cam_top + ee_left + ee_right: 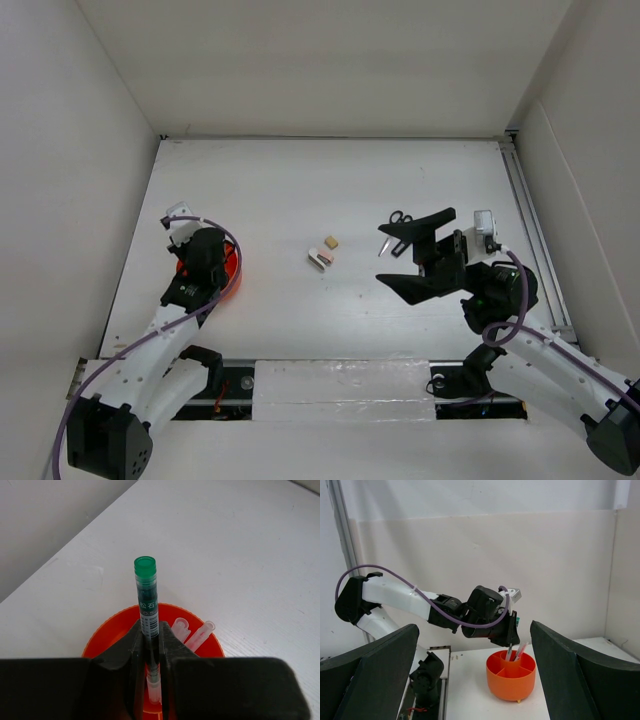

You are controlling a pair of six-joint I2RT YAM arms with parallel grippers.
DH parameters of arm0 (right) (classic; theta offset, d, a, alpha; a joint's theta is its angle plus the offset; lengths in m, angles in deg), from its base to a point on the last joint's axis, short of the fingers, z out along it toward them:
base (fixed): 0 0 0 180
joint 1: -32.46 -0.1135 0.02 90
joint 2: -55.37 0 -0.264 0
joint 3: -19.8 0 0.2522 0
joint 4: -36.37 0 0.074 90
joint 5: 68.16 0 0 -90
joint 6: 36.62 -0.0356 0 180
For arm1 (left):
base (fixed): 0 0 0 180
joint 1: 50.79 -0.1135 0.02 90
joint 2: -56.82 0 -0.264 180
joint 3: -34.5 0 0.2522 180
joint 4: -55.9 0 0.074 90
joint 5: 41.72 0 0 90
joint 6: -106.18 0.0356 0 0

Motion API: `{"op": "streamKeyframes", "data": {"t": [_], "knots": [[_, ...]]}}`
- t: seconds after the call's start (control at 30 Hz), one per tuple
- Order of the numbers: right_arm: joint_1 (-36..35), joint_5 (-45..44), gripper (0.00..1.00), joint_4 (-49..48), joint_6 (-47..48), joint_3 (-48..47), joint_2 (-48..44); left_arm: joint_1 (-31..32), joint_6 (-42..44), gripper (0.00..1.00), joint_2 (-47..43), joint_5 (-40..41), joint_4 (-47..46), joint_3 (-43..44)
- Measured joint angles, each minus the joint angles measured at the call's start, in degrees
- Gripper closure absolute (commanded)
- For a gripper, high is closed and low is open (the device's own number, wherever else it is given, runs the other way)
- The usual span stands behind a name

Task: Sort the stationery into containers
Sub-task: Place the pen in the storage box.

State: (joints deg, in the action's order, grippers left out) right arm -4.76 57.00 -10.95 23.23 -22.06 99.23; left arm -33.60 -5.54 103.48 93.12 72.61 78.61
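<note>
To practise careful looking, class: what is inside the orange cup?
Two pale pens stand in the orange cup, and the left gripper holds a green-capped pen over it. The gripper covers the rest.

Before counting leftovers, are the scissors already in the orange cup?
No, the scissors lie on the table near the right end effector.

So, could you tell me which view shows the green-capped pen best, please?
Left wrist: the pen shows close up, clamped in the left hand over the cup. The arm hides it from the top view; the right wrist shows it only tiny.
</note>
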Motion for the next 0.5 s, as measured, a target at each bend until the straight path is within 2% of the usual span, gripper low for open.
{"op": "streamKeyframes", "data": {"t": [0.1,0.23,0.5], "knots": [[0.0,-0.07,0.01,0.26,0.04,0.0,-0.04,0.0,-0.52,0.98,-0.07,0.26,0.22,0.0],[0.0,-0.09,0.01,0.28,0.2,0.0,-0.15,0.0,-1.05,0.83,-0.85,0.5,0.76,-0.02],[0.0,-0.22,0.01,0.44,0.33,0.0,-0.39,0.0,-1.73,0.81,-1.25,0.87,1.38,-0.02]]}}
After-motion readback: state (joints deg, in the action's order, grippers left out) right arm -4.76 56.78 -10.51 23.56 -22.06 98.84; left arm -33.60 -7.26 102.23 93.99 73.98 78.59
